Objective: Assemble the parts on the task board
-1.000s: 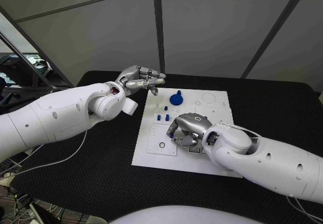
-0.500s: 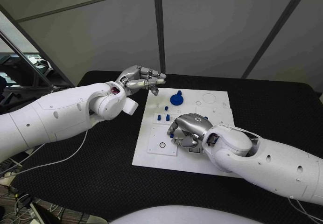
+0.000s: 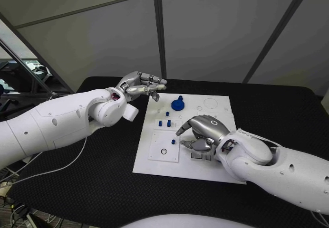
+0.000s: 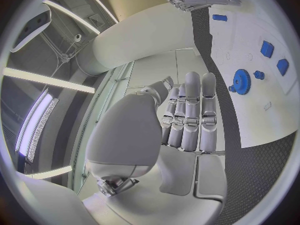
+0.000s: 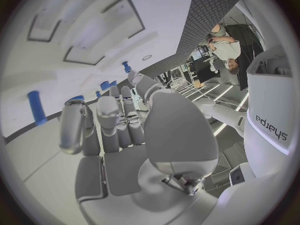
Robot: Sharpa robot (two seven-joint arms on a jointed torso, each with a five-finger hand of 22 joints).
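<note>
We see our right hand point(image 3: 201, 135) low over the near middle of the task board point(image 3: 154, 164), palm down, with one finger stretched toward a small blue peg point(image 3: 173, 141) lying on the white plate just beside its tip; the other fingers are curled under, and we cannot tell from the head view whether anything sits inside them. In the right wrist view the same hand point(image 5: 119, 130) shows its fingers point(image 5: 73, 125) lying side by side and bent forward over the plate, with nothing visibly held, and a blue peg point(image 5: 36, 107) lies apart from them on the white surface. Our left hand point(image 3: 142, 84) hangs above the table just past the board's far left corner, off the plate, fingers drawn together and curled with nothing between them; the left wrist view shows this hand point(image 4: 187, 110) with its fingers point(image 4: 190, 112) lined up tight against one another, holding nothing. Moving outward, a round blue gear point(image 3: 178, 104) stands near the far edge of the board, and two short blue blocks point(image 3: 164, 123) sit side by side between the gear and our right hand, with a tiny blue piece point(image 3: 168, 113) just beyond them. The board lies in the middle of the black table point(image 3: 75, 180).
</note>
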